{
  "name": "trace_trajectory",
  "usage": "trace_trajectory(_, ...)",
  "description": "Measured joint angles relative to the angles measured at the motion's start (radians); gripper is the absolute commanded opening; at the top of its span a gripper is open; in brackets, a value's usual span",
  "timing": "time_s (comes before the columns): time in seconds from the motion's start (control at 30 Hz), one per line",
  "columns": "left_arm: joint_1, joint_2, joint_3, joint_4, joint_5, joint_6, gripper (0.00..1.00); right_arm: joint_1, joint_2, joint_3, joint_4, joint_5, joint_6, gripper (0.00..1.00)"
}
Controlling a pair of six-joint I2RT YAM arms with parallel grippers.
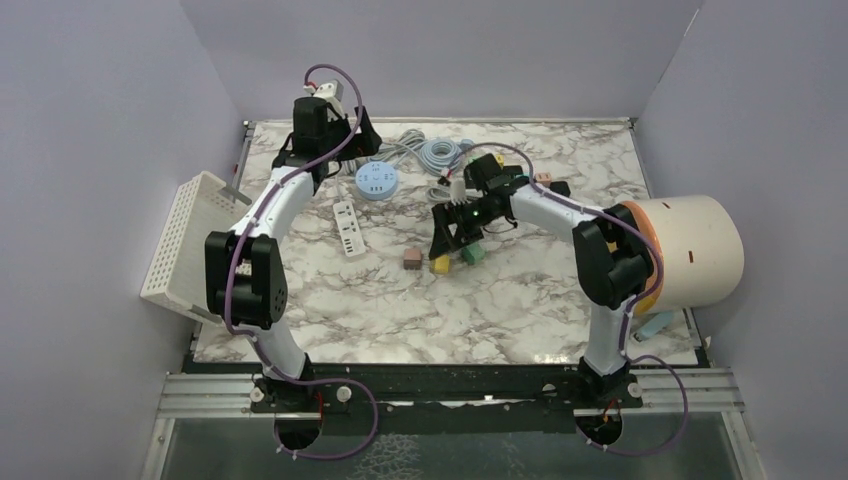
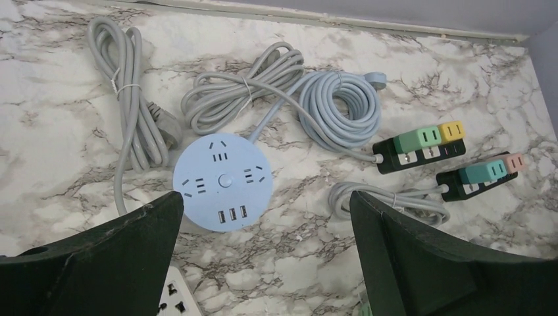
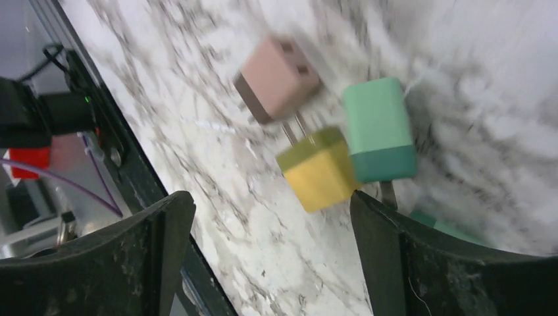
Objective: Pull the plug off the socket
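While the left gripper [image 2: 265, 220] hangs open and empty over the round blue power strip [image 2: 222, 181], the right gripper [image 3: 268, 217] gapes empty above a loose yellow plug [image 3: 319, 170].

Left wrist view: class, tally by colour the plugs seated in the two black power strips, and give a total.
Green plug: 1
Yellow plug: 1
Teal plug: 1
Pink plug: 1
Total: 4
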Motion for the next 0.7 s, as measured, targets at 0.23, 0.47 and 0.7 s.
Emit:
trace_trajectory(0.23, 0.000, -0.062, -0.042, -0.025, 0.013, 0.005, 0.99, -0.060, -0.033, 0.376, -0.074, 0.147, 0.006, 1.00)
trace_trajectory(0.47, 0.000, -0.117, -0.174, 0.022, 0.034, 0.014, 0.99, -0.146, 0.098, 0.709, -0.031, 0.467, -0.103, 1.00)
trace_trajectory(0.7, 0.000, -0.115, -0.222, 0.045, 0.091, 0.003, 0.99, -0.150, 0.297, 0.641, 0.079, 0.531, -0.418, 0.95)
